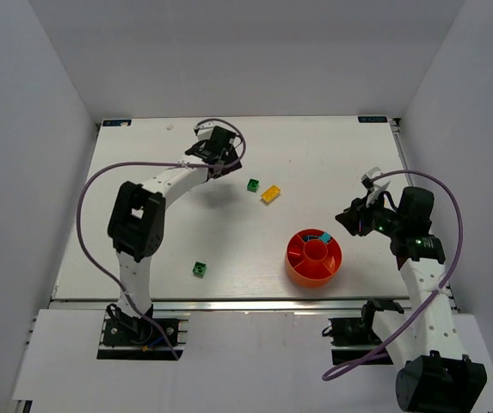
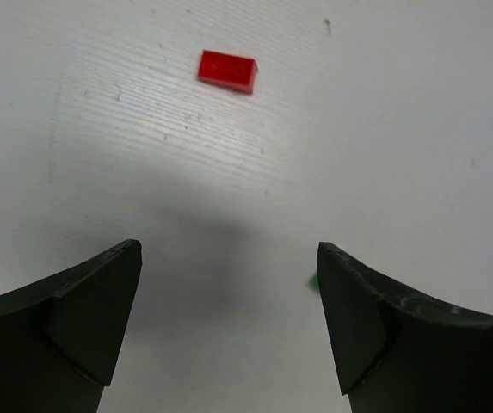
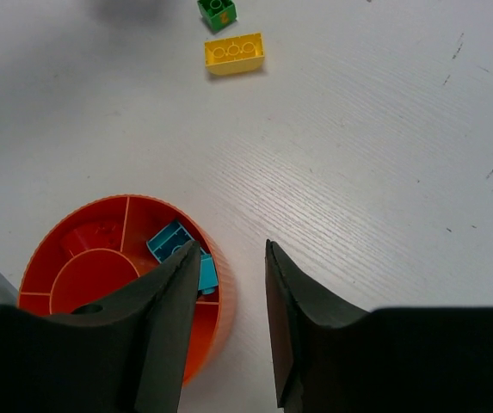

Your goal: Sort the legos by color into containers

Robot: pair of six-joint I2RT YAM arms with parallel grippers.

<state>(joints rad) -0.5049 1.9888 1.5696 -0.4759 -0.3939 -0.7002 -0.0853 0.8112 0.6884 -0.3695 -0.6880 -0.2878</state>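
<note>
Tray [image 1: 311, 277], orange-red, wedge compartments (cyan and red bricks [image 3: 169, 242] inside)

Counts:
- green legos: 2, far green lego [image 1: 253, 184] and near green lego [image 1: 200, 269]
- yellow lego [image 1: 270, 194]: 1
- red legos [image 2: 226, 70]: at least 2, one seen only in the left wrist view and one in the tray
- cyan legos [image 3: 173, 242]: at least 1, maybe 2, since a finger hid the join
- tray [image 1: 302, 274]: 1, with 1 central cup. Its wedges were partly covered, so there was no full count.
- grippers: 2, left gripper [image 2: 229, 249] and right gripper [image 3: 232, 249]
</note>
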